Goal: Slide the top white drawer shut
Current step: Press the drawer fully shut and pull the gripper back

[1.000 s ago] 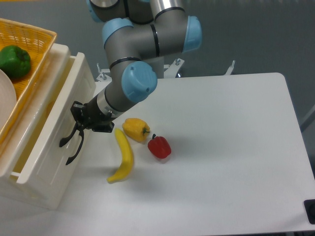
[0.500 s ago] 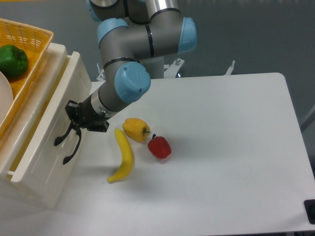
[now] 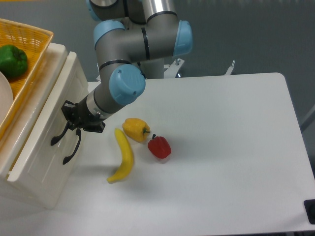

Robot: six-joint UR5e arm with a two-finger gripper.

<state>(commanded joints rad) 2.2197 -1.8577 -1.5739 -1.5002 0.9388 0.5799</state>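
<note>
Holding a green pepper (image 3: 13, 60), yellow wicker basket (image 3: 34, 37), top white drawer (image 3: 42, 142) nearly shut

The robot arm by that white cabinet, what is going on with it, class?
The gripper is at the black handle of the top white drawer, pushing the drawer into the cabinet. Over the last second the gap has narrowed, and now only a thin strip of the drawer's inside shows. A banana, a yellow pepper and a red pepper lie untouched on the table.
</note>
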